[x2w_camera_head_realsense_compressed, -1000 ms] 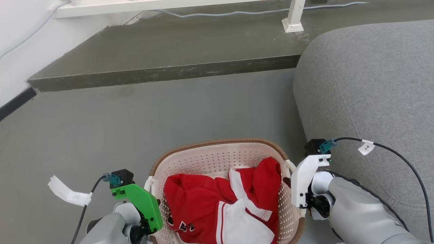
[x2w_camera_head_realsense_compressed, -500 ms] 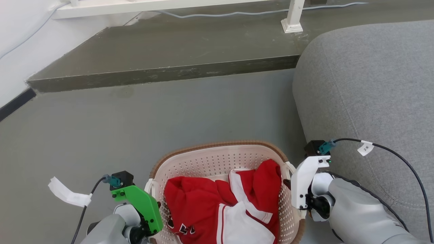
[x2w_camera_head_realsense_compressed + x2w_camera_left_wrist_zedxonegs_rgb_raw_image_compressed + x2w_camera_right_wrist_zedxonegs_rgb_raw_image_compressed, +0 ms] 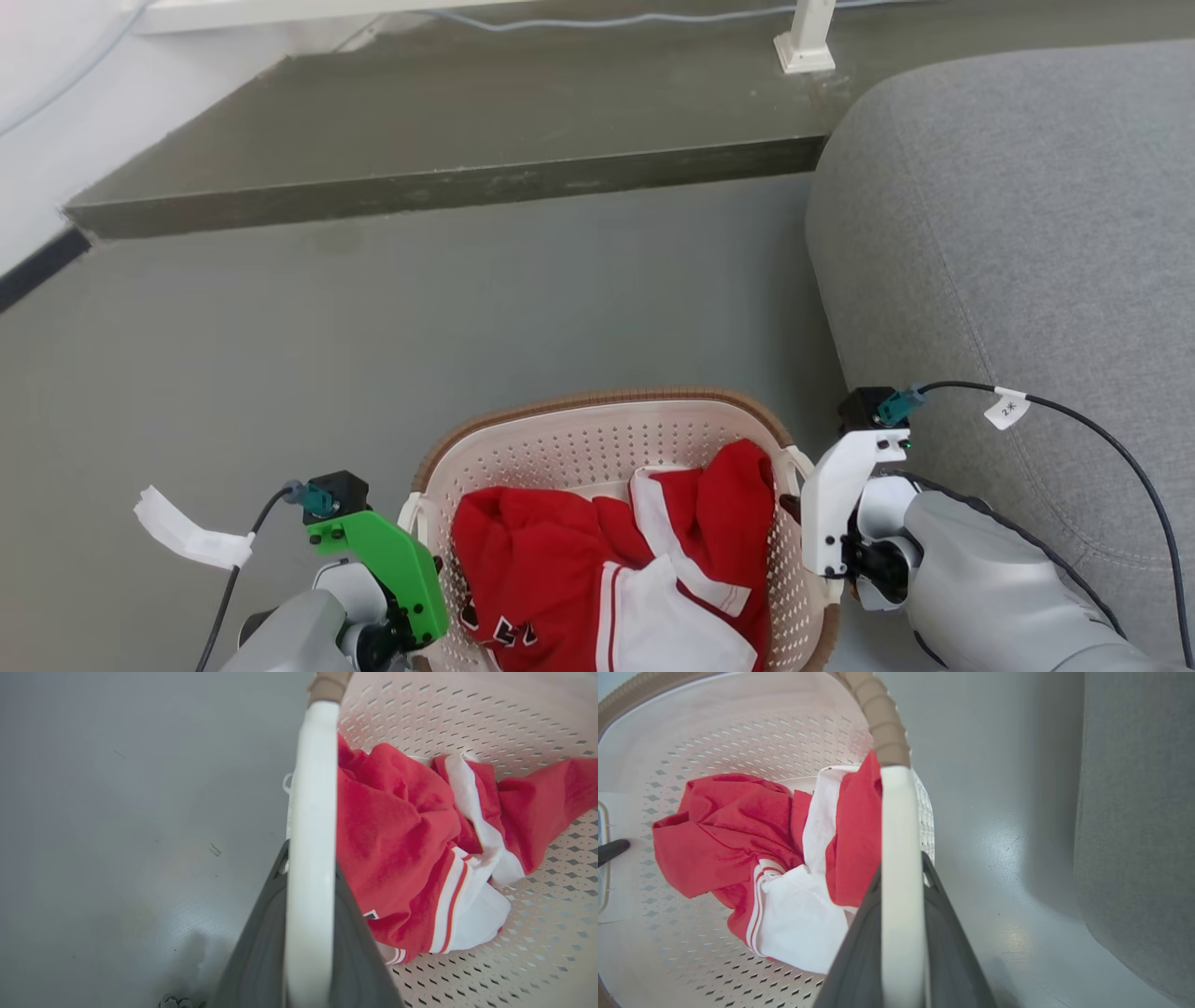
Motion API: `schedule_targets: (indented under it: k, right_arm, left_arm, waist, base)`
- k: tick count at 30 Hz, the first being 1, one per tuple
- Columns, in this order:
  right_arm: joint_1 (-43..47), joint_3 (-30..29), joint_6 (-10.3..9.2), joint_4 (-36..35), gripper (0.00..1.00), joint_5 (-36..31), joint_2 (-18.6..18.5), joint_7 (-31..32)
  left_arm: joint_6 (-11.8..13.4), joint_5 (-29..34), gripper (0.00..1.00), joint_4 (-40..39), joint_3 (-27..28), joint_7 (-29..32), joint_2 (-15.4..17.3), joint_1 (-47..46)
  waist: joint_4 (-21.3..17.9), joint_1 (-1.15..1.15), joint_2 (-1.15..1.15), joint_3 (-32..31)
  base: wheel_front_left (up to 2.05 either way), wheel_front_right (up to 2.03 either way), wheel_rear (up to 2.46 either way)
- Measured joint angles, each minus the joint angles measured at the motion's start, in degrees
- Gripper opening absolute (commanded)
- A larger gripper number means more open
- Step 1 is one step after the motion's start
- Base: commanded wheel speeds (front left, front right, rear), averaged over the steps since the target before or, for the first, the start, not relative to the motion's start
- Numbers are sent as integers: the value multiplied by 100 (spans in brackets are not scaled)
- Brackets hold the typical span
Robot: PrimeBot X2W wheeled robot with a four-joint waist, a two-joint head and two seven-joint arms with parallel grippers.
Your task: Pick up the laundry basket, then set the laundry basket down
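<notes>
Laundry basket (image 3: pixel 597 439), a small oval cream-white perforated plastic tub with a brown woven-look rim, sits between the two arms over the grey floor (image 3: pixel 373 327), near the grey fabric sofa (image 3: pixel 1008 233) on the robot's right (whether it touches the floor cannot be told). It holds a crumpled red-and-white garment (image 3: pixel 551 560). Left pincer (image 3: pixel 310 858) is clenched on the left white loop handle (image 3: pixel 313 788). Right pincer (image 3: pixel 901 868) is clenched on the right white loop handle (image 3: pixel 896 821). Dark fingers flank each handle.
</notes>
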Motion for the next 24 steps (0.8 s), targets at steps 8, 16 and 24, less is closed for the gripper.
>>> schedule_targets:
  k: [8,16,24]
  right_arm:
    - [-131,51,-1,-13,0,-1,-8,-57]
    - [-414,51,-3,-54,0,-4,-31,-302]
    - [-669,48,-53,-115,0,-8,-20,-561]
  left_arm:
    - [0,1,0,1,-11,-57,10,-112]
    - [1,14,0,-35,-10,-260,46,-426]
    - [0,120,0,-70,-18,-498,127,-744]
  waist:
    - [-24,0,0,258]
    - [-50,0,0,671]
    - [-89,0,0,1193]
  base:
    - [0,0,0]
    - [0,0,0]
    - [0,0,0]
